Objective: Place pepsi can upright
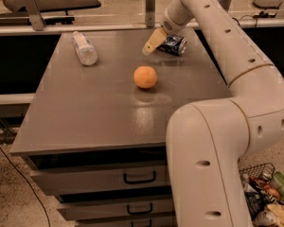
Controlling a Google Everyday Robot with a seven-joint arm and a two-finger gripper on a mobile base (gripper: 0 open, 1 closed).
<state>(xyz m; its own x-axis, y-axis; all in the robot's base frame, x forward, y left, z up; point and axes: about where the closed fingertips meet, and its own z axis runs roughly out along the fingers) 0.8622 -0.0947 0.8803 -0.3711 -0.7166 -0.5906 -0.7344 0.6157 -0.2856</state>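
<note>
Camera view is being filled mostly by a grey table (85, 112), and places are being given from the orange (145, 77) sitting near the middle of its top. Well to the left of the orange and further back, a clear plastic bottle (84, 48) is lying on its side, untouched. Just behind the orange and slightly to its right, the gripper (154, 41) is being held low over the table top, right at the left end of the pepsi can (174, 45). The can is lying on its side on the table, behind and to the right of the orange. The gripper is open beside the can, not clenched on it. To the right of the orange, the white arm (236, 56) is being reached in from the near right corner.

The task is being judged as not yet done, since the can is not standing. The approach looks finished. What is left seems to be a sure hold, a turn to vertical, a setting down on the base and a letting go.
</note>
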